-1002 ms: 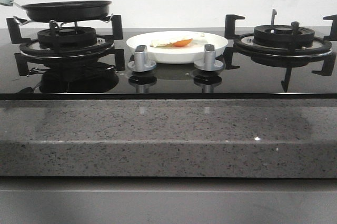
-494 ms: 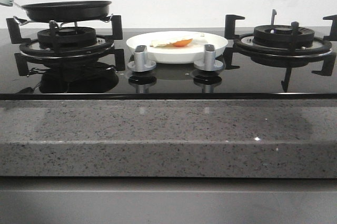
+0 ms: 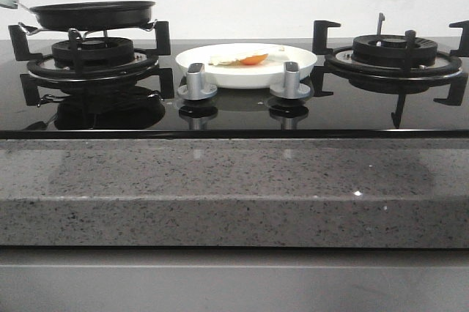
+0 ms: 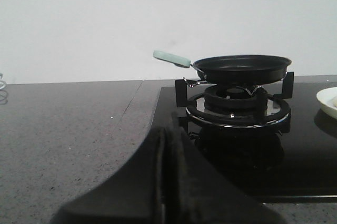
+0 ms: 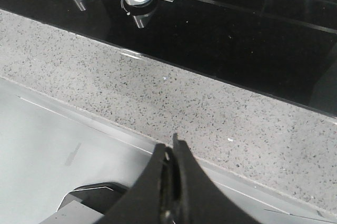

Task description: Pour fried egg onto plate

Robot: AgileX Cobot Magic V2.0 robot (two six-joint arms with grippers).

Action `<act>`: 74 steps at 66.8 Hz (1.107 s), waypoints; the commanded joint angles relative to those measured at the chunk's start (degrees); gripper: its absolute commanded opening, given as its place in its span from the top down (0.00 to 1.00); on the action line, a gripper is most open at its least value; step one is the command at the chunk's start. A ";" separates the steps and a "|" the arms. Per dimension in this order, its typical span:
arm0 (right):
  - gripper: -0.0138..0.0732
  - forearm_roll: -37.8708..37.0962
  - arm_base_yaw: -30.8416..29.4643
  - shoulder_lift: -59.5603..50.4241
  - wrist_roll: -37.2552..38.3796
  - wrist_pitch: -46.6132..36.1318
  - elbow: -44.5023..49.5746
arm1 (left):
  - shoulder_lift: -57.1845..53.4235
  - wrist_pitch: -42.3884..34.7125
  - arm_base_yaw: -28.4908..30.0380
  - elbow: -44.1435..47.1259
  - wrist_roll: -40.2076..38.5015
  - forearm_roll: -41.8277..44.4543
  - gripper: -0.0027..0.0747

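Nothing has moved since the earlier front frames: the frying pan [image 3: 93, 13] sits level on the left burner [image 3: 91, 59] as it did, and the fried egg [image 3: 245, 56] lies on the plate [image 3: 289, 74], which rests on the glass hob between the two burners, just behind the knobs [image 3: 197, 81].

The pour looks done, so little can go wrong; the pan's pale handle [image 4: 172, 59] juts out past the burner, and an arm swinging by could catch it and tip the pan.

The left gripper [image 4: 164, 182] is pressed together on nothing, backed off over the countertop [image 4: 68, 129]. The right gripper [image 5: 171, 182] is likewise closed and empty (only its own view shows it, low by the counter edge). The front view shows no arm at all, but alone shows the egg.
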 commanded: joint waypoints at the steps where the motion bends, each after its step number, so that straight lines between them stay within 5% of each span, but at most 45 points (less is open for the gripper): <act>1: 0.92 0.29 -0.05 -0.03 -0.43 -3.08 -1.28 | -0.98 -5.37 -0.40 0.23 -0.67 -0.50 0.99; 59: 0.92 0.29 -0.05 -0.03 -0.43 -3.02 -1.28 | -0.77 -5.37 -0.40 0.23 -0.67 -0.50 0.99; 74: 0.92 -6.38 -3.93 -7.16 -0.43 -13.11 5.90 | -0.77 -5.37 -0.40 0.23 -0.67 -0.50 0.99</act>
